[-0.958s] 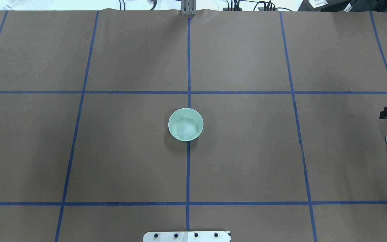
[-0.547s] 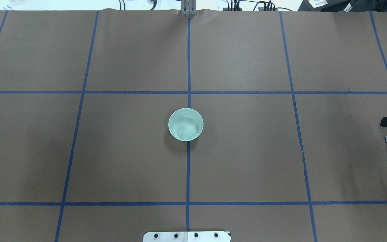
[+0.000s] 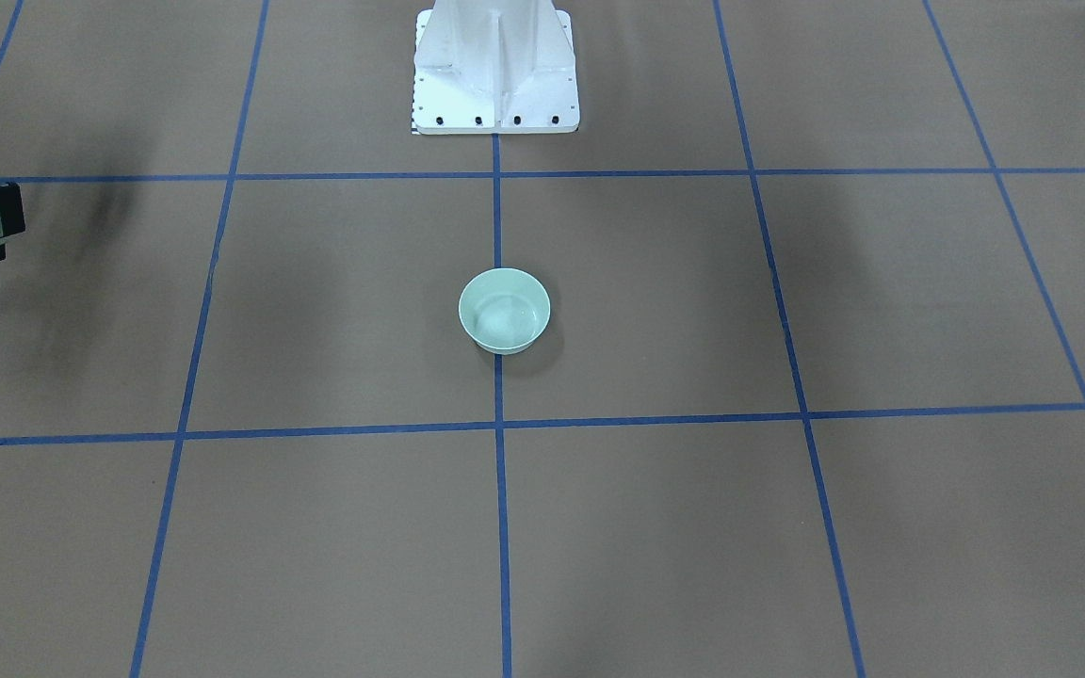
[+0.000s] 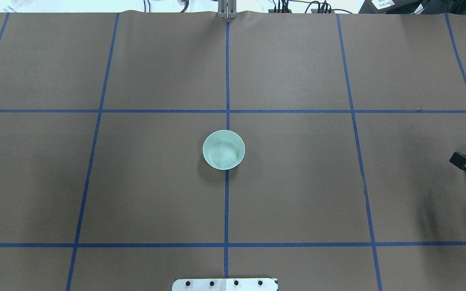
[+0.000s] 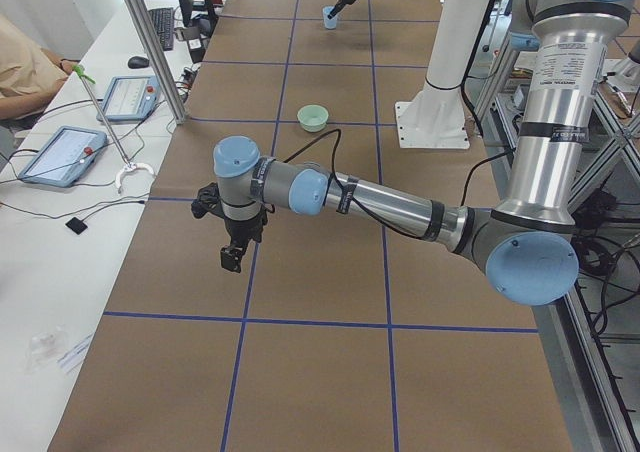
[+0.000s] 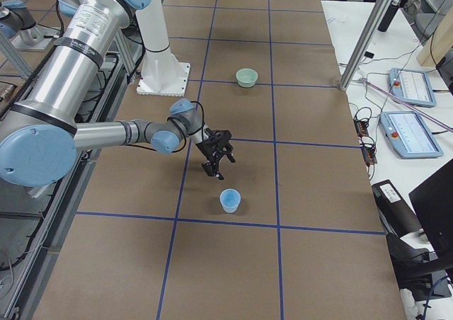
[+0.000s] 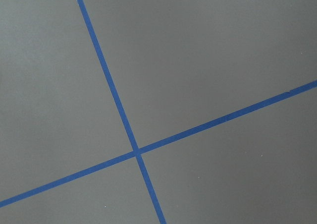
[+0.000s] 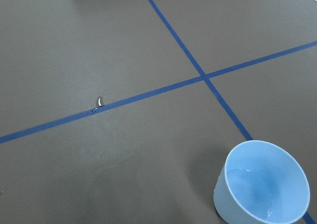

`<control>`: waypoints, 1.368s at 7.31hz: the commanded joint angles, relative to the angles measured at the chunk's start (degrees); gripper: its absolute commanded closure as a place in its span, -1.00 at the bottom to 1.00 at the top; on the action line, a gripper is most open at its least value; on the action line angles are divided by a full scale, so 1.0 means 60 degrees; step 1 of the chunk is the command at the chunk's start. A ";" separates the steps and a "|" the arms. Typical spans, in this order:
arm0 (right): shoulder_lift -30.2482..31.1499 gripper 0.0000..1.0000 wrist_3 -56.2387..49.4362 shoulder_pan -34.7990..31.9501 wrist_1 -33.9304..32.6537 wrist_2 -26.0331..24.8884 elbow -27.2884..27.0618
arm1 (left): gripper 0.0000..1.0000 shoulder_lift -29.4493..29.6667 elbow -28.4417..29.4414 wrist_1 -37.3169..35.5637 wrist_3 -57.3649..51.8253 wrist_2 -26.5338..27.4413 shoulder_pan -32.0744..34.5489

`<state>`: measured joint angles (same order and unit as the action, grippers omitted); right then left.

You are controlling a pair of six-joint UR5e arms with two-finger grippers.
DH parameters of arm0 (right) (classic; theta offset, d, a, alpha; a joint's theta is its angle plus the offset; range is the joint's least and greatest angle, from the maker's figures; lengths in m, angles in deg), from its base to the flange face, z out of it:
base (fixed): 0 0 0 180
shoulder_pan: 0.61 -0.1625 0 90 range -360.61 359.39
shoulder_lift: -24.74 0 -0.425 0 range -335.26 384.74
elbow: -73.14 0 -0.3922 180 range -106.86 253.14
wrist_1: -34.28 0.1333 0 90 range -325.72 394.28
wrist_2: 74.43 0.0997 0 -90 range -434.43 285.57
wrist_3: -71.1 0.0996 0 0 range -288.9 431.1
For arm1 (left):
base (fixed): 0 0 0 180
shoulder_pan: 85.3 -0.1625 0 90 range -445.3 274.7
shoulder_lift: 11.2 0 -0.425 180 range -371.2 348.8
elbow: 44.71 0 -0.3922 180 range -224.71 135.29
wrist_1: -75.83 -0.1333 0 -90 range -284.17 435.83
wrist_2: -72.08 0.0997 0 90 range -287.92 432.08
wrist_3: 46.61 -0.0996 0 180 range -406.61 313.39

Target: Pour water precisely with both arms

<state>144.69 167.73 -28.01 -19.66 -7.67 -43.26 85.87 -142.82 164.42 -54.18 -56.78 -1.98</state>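
Nearest my base, the white bolted pedestal (image 3: pixel 495 66) stands on the desk (image 4: pixel 297 194). The desk is covered with brown paper and divided into a grid by blue tape (image 4: pixel 226 202).

Toward the centre, the pale green bowl (image 4: pixel 223 149) sits upright on the middle tape line. Neither arm is near it.

At the end on my right, the right hand (image 6: pixel 218 163) hangs above the desk with its fingers spread and nothing between them. The light-blue cup (image 6: pixel 229 200) stands upright on the paper just beside this hand and apart from it. The water (image 8: pixel 270 213) shows only as a faint glint in the bottom of the cup. Whether the bowl holds any cannot be determined.

At the opposite end, the left hand (image 5: pixel 230 260) points down over a tape line, well apart from the bowl. Its fingers are spread. Its wrist view shows only bare paper and a tape crossing.

Beyond the far edge of the desk is a white bench (image 6: pixel 396 143) carrying control tablets (image 6: pixel 407 86) and loose cables. An aluminium post (image 6: pixel 361 44) rises at the desk edge.
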 commanded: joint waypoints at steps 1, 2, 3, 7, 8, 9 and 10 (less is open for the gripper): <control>0.0034 -0.99 0.1601 0.0843 -0.0034 -0.1630 0.0852 | -1.00 -0.0021 -0.0011 0.0000 -0.0013 0.0003 0.0001; 0.0019 -0.99 0.2084 0.1005 -0.0035 -0.2056 0.1130 | -1.00 -0.0021 -0.0040 0.0000 -0.0028 -0.0012 0.0015; 0.0019 -0.99 0.2524 0.1166 -0.0470 -0.2278 0.1249 | -1.00 -0.0021 -0.0055 0.0000 -0.0014 -0.0012 0.0015; -0.0493 -0.99 0.4327 0.1841 -0.3020 -0.2777 0.1265 | -1.00 -0.0021 -0.0055 0.0000 -0.0028 -0.0026 0.0015; -0.0494 -1.00 0.4374 0.1841 -0.3023 -0.2966 0.1410 | -1.00 -0.0021 -0.0055 0.0000 -0.0028 -0.0026 0.0015; -0.0508 -1.00 0.4388 0.1827 -0.3023 -0.3070 0.1542 | -1.00 -0.0035 -0.0055 0.0000 -0.0043 -0.0041 0.0015; -0.0595 -1.00 0.4403 0.1826 -0.3023 -0.3143 0.1717 | -1.00 -0.0093 -0.0069 0.0000 -0.0072 -0.0041 0.0015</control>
<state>141.55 193.91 -17.07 -37.67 -25.85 -34.09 85.60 -143.17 164.42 -54.45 -57.00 -1.89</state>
